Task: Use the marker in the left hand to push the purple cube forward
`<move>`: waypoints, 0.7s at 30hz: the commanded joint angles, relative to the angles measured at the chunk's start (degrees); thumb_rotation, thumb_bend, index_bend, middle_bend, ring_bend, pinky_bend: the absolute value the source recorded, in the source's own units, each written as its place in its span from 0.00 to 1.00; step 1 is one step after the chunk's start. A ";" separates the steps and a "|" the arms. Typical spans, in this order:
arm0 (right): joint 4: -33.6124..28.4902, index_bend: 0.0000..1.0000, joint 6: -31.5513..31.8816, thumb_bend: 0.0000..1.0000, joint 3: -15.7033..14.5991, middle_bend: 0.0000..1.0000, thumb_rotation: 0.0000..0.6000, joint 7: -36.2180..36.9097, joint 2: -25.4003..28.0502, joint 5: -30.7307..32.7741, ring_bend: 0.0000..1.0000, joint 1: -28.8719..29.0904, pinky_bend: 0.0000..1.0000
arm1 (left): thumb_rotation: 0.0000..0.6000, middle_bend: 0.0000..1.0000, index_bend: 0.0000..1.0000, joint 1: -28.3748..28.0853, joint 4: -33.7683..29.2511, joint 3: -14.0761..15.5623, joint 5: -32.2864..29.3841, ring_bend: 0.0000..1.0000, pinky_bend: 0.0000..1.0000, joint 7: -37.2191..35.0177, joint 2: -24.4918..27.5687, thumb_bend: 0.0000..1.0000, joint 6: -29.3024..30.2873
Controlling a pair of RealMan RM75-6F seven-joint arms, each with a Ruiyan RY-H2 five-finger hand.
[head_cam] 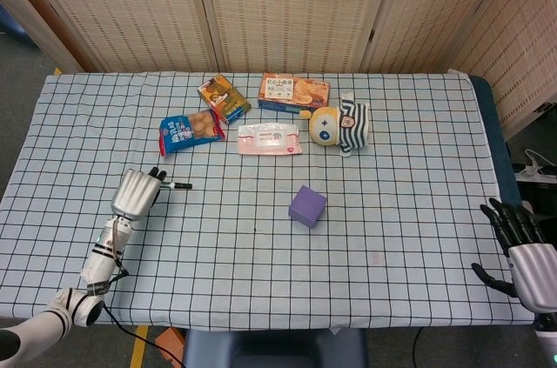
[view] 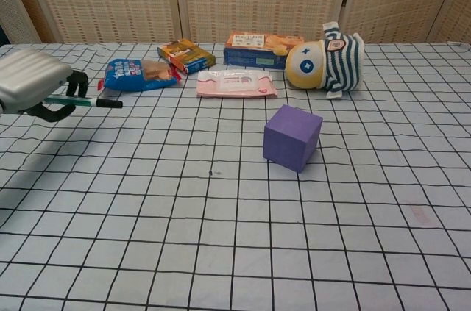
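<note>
The purple cube (head_cam: pixel 308 206) sits on the checked cloth of the worktop (head_cam: pixel 392 177), well apart from both hands, with bare cloth all round it. Taking the cube as the landmark: the left hand (head_cam: pixel 136 191) hangs far off to its left, over the near-left part of the cloth, fingers curled round the marker (head_cam: pixel 176 185). In the chest view the marker's dark tip points toward the cube, with a wide stretch of cloth between the two. The right hand (head_cam: pixel 520 242) is at the worktop's right edge, nearer the camera than the cube, fingers spread and holding nothing.

Beyond the cube lie a pink wipes packet (head_cam: pixel 270 138), a striped plush toy (head_cam: pixel 341 125), an orange box (head_cam: pixel 293 92), a small yellow box (head_cam: pixel 224 98) and a blue snack bag (head_cam: pixel 190 131). Behind the worktop stand woven folding screens (head_cam: pixel 287 7).
</note>
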 commanded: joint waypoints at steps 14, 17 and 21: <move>-0.27 0.00 0.20 0.12 0.14 0.00 1.00 -1.07 -0.53 0.00 0.00 0.02 0.00 | 1.00 0.11 0.02 5.00 -3.31 1.71 -2.51 0.09 0.42 -9.56 3.12 0.47 -7.36; -0.26 0.00 0.09 0.12 0.05 0.00 1.00 -1.26 -0.68 -0.18 0.00 0.09 0.00 | 1.00 0.01 0.00 5.66 -10.08 1.15 -1.76 0.00 0.28 -11.04 6.35 0.46 -4.89; -0.29 0.00 0.18 0.12 0.07 0.00 1.00 -1.37 -0.74 -0.21 0.00 0.07 0.00 | 1.00 0.00 0.00 8.13 -22.27 1.01 1.36 0.00 0.21 -10.80 12.72 0.45 3.26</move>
